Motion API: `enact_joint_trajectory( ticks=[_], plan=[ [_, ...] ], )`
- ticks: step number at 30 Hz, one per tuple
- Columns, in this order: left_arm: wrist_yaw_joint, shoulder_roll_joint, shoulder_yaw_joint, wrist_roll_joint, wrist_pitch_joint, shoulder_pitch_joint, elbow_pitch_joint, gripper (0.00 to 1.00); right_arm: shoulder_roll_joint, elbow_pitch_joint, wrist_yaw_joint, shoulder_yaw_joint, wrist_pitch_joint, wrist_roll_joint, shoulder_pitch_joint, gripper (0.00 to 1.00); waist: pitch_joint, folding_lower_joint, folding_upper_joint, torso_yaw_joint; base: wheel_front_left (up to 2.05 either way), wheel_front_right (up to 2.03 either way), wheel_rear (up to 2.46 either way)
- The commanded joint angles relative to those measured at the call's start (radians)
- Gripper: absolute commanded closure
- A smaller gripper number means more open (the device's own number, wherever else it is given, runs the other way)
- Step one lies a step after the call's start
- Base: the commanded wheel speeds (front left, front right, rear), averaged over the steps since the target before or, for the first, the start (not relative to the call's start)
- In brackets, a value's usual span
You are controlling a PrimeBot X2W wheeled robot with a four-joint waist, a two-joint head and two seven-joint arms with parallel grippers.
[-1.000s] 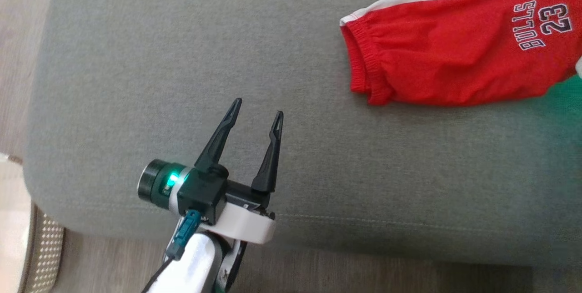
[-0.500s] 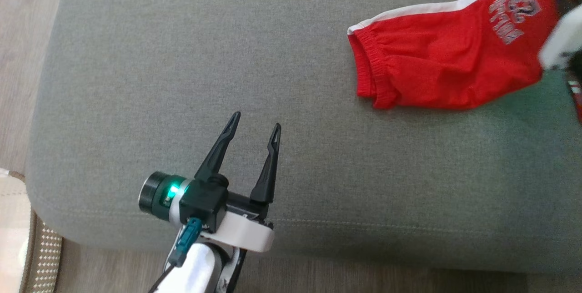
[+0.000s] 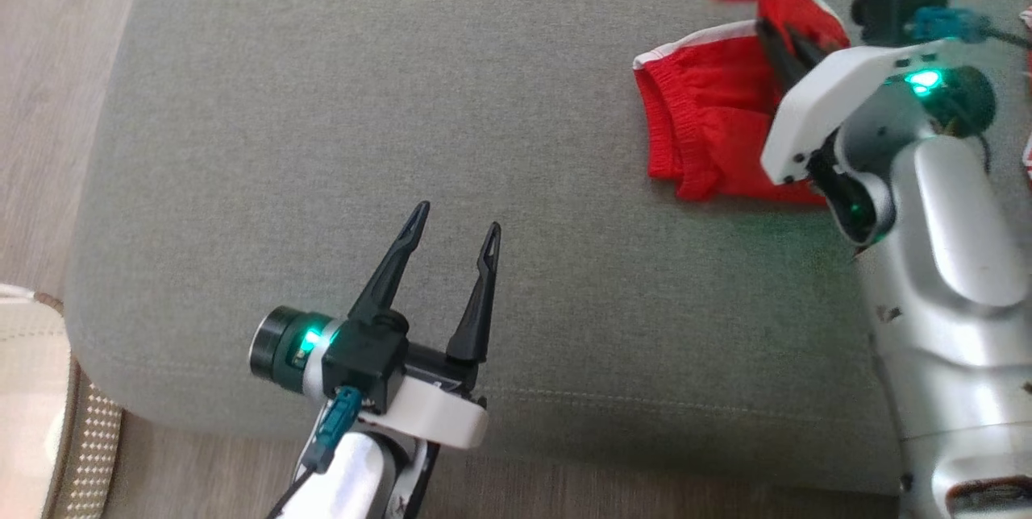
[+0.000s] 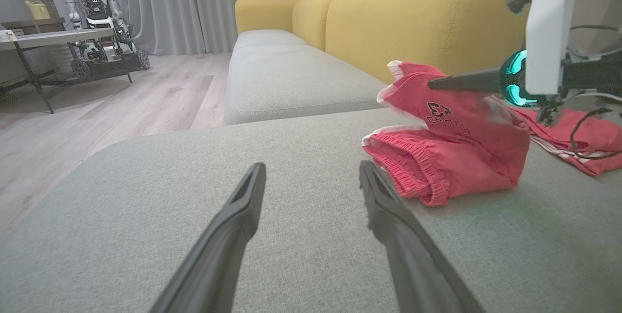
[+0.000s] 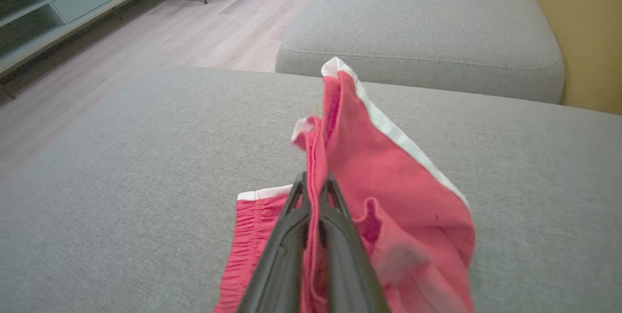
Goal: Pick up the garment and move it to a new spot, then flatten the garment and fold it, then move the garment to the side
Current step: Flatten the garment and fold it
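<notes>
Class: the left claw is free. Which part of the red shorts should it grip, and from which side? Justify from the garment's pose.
Probably the gathered waistband of the red shorts, approached from the robot's left, low along the grey cushion. That thick ruffled edge faces the open left claw, while the right claw pinches the opposite end, lifted.

The right gripper (image 3: 770,29) seems clamped on a raised edge of the red garment (image 3: 709,124).
</notes>
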Motion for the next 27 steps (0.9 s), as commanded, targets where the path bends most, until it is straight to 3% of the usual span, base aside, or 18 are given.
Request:
enact_joint_trajectory(
  ticks=[1, 18, 19, 20, 23, 27],
  plan=[
    [-0.003, -0.001, 0.021, -0.008, -0.005, -0.019, -0.029, 0.0, 0.024, -0.039, 0.0, 0.024, 0.006, -0.013, 0.001, 1.0, 0.001, 0.0, 0.0, 0.006, 0.0, 0.0, 0.0],
    [0.009, -0.002, 0.004, -0.019, -0.005, -0.024, -0.022, 0.0, 0.045, -0.03, 0.0, 0.164, -0.022, 0.091, 0.038, 1.0, -0.003, 0.0, 0.0, 0.017, 0.0, 0.0, 0.0],
    [0.009, -0.002, 0.001, -0.021, -0.005, -0.026, -0.023, 0.0, 0.045, -0.023, 0.0, 0.163, -0.032, 0.116, 0.041, 0.05, -0.002, 0.0, 0.0, 0.016, 0.0, 0.0, 0.0],
    [0.009, -0.002, 0.0, -0.021, -0.005, -0.027, -0.022, 0.0, 0.045, -0.021, 0.0, 0.163, -0.041, 0.137, 0.042, 0.0, -0.001, 0.0, 0.0, 0.016, 0.0, 0.0, 0.0],
    [0.01, -0.002, 0.001, -0.021, -0.005, -0.029, -0.022, 0.0, 0.045, -0.03, 0.0, 0.166, -0.066, 0.214, 0.043, 0.0, -0.001, 0.0, 0.0, 0.012, 0.0, 0.0, 0.0],
    [0.016, -0.002, 0.009, -0.013, -0.005, -0.026, -0.025, 0.0, 0.045, -0.066, 0.0, 0.082, -0.101, 0.177, 0.046, 0.0, -0.003, 0.0, 0.0, -0.002, 0.0, 0.0, 0.0]
  ],
)
